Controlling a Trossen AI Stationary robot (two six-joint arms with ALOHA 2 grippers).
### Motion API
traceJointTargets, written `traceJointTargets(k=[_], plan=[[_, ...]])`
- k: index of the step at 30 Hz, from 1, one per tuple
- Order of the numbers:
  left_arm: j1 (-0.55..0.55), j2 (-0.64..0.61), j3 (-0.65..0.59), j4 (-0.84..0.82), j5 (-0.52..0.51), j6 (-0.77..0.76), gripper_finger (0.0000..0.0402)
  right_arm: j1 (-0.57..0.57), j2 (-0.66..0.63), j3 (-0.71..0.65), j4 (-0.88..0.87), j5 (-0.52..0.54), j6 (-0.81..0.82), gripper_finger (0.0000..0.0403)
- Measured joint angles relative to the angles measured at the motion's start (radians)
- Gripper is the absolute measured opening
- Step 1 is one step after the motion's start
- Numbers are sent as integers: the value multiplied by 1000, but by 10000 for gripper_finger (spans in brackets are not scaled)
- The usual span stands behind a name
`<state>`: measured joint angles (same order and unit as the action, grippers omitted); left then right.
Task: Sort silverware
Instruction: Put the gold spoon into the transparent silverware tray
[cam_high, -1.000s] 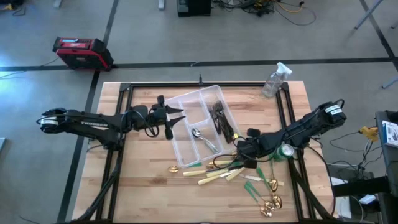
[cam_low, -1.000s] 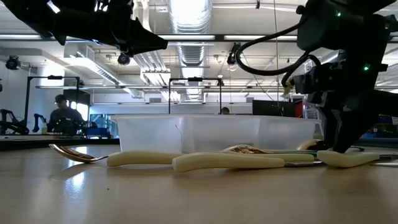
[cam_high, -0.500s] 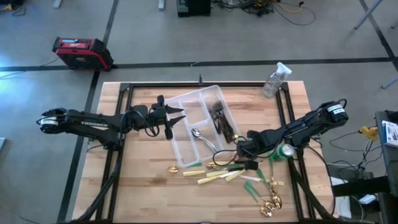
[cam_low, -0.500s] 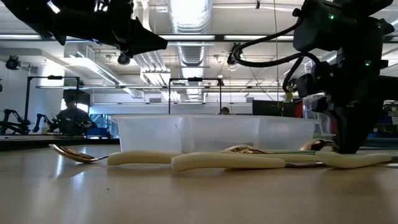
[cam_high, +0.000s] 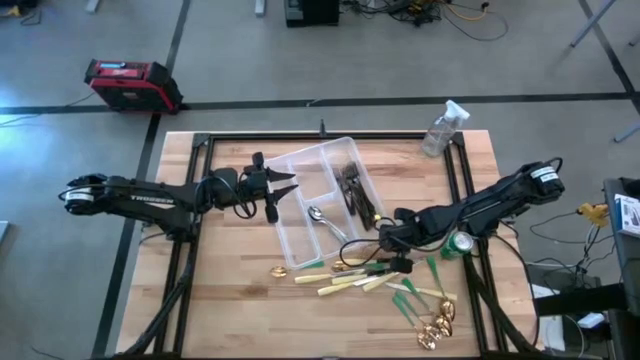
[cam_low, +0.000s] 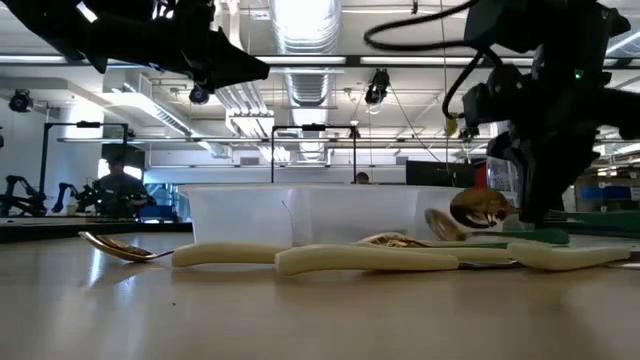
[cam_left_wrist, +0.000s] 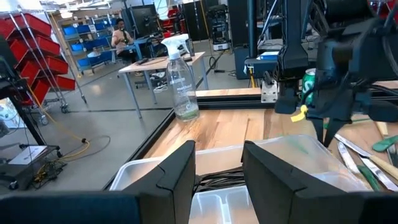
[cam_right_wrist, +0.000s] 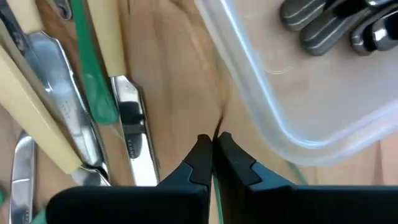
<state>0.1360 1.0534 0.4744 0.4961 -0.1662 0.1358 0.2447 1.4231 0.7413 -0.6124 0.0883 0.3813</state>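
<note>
We see the right claw (cam_high: 381, 240) low over the wooden table (cam_high: 230, 300), just beside the near right corner of the clear divided tray (cam_high: 297, 222), its two dark fingers (cam_right_wrist: 200, 158) pressed together on a thin stem; in the low view a gold spoon (cam_low: 478, 209) hangs lifted off the table beside this claw, so we read it as clamped on that spoon's handle. Past its fingertips we make out the tray's rounded corner (cam_right_wrist: 292, 134) with dark fork handles (cam_right_wrist: 323, 28) inside, and on the table side a green-handled piece (cam_right_wrist: 93, 81) and cream-yellow-handled knives (cam_right_wrist: 37, 118) lying close together. The left claw (cam_high: 275, 194) hovers at the tray's left edge with its fingers (cam_left_wrist: 177, 171) held apart and nothing between them. In the tray, the dark forks (cam_high: 355, 190) fill the right compartment and a shiny silver spoon (cam_high: 322, 220) lies in the middle one. On the table in front of the tray are several cream-handled knives (cam_high: 345, 283), another gold spoon (cam_high: 279, 270) at the left end of the scatter, green-handled pieces (cam_high: 405, 305) to the right, and a cluster of gold spoons (cam_high: 437, 328) near the front edge. A green can (cam_high: 460, 243) stands by the right arm, and a clear spray bottle (cam_high: 441, 128) stands at the far right corner.
</note>
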Motion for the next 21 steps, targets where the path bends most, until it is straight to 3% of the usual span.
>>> traceJointTargets(k=[7, 14, 21], plan=[[0, 0, 0, 1, 78, -18, 119, 2, -48, 35, -9, -22, -33, 1], [0, 0, 0, 6, 79, -13, 119, -4, -74, 132, -4, -25, -43, 1], [0, -6, 44, 13, 75, 38, 119, -101, -50, 273, 13, -81, -37, 0]])
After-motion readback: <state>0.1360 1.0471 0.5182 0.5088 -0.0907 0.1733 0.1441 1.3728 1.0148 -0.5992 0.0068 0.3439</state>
